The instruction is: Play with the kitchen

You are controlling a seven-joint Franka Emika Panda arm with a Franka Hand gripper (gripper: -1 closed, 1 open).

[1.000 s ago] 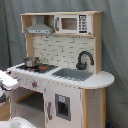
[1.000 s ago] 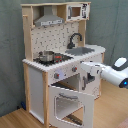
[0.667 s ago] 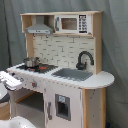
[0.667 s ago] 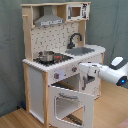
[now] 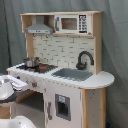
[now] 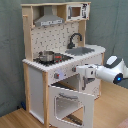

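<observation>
Kitchen (image 6: 55, 60) on wood floor (image 6: 15, 117), grey curtain (image 5: 115, 45) behind; claw (image 6: 84, 71) state can't tell.

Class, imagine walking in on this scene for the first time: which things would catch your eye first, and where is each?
The toy kitchen fills both exterior views, with a grey hood and microwave up top. In the second exterior view its oven door hangs open at the front, and the white robot arm reaches in from the second exterior view's right. A small metal pot sits on the red-ringed stovetop.

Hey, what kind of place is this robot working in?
Probably a lab or studio test setup, not a home: a toy kitchen stands before a plain grey curtain, with a robot arm beside it.
</observation>
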